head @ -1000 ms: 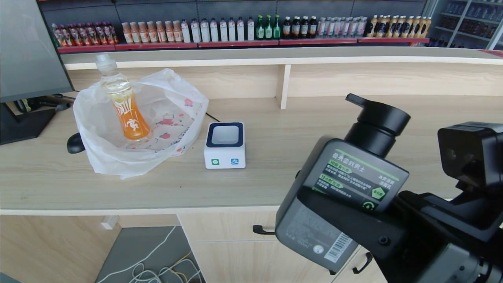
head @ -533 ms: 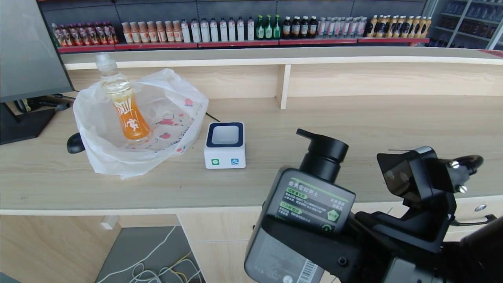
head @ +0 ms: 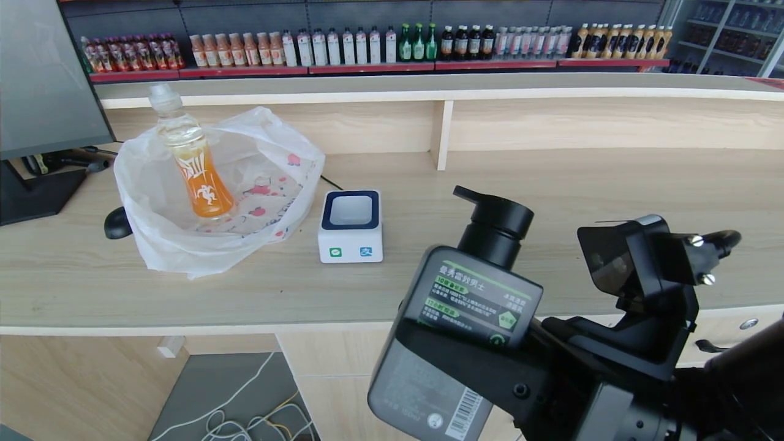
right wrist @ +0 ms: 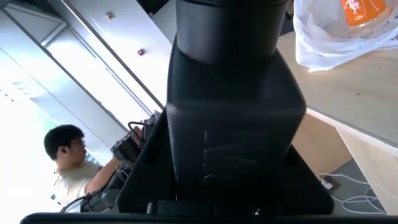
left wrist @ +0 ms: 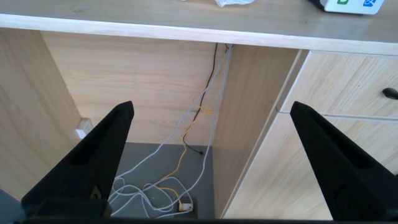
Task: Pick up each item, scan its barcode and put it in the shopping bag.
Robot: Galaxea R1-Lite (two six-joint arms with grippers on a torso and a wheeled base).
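Since a second ago my right arm has dropped and swung left, then risen slightly. Right gripper is clamped across the lower body of the dark pump bottle, which tilts pump-end toward the counter, near its front edge and well apart from the scanner. Left gripper hangs below the counter edge by the cabinet, fingers spread wide, holding nothing. The bottle's green-and-white label faces me, with the barcode near its base. Shopping bag sits left of the scanner, an orange drink bottle standing inside.
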